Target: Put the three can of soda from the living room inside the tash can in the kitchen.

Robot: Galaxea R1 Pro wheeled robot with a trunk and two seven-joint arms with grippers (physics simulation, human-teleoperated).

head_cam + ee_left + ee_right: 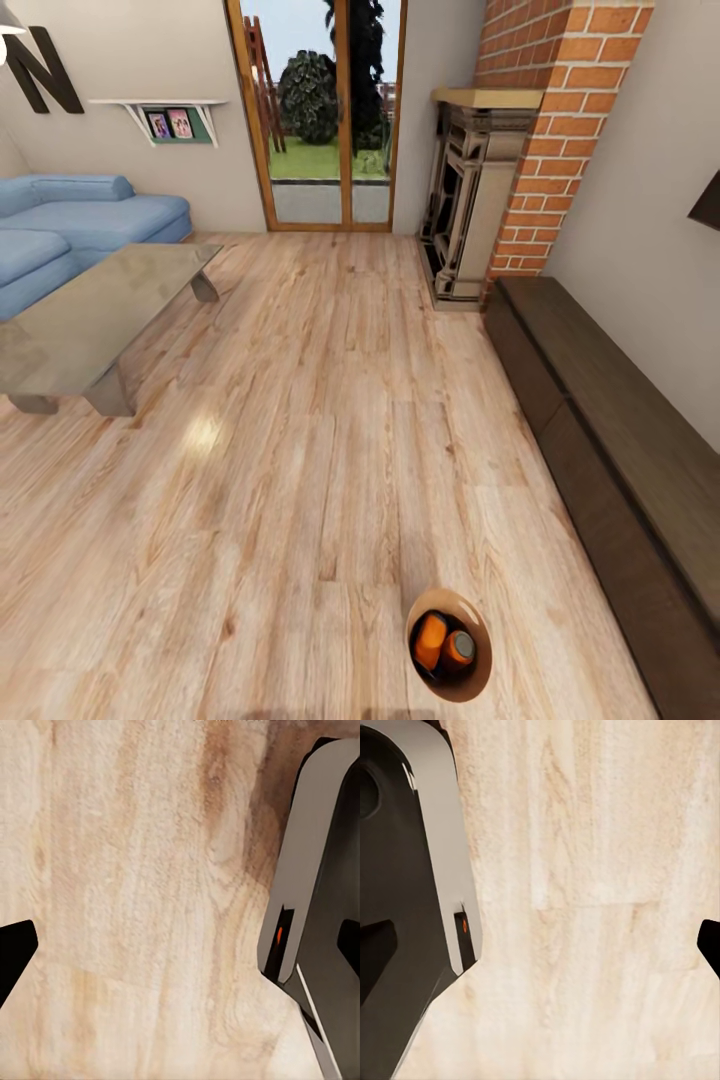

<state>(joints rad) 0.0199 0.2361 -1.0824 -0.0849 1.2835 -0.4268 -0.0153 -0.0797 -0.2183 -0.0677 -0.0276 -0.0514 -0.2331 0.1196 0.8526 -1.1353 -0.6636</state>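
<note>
While the tash can (478, 655) stands upright, two orange cans (431, 640) inside, one lying, pincer states unclear.

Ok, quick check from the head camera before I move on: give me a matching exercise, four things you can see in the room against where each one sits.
Things:
1. trash can
2. blue sofa
3. glass coffee table
4. long dark cabinet

Places:
A. along the right wall, running out from the brick column
B. far left, against the back wall
C. on the wood floor at the bottom of the view, orange cans inside
D. left, just in front of the sofa

Pairs: 1-C, 2-B, 3-D, 4-A
</note>
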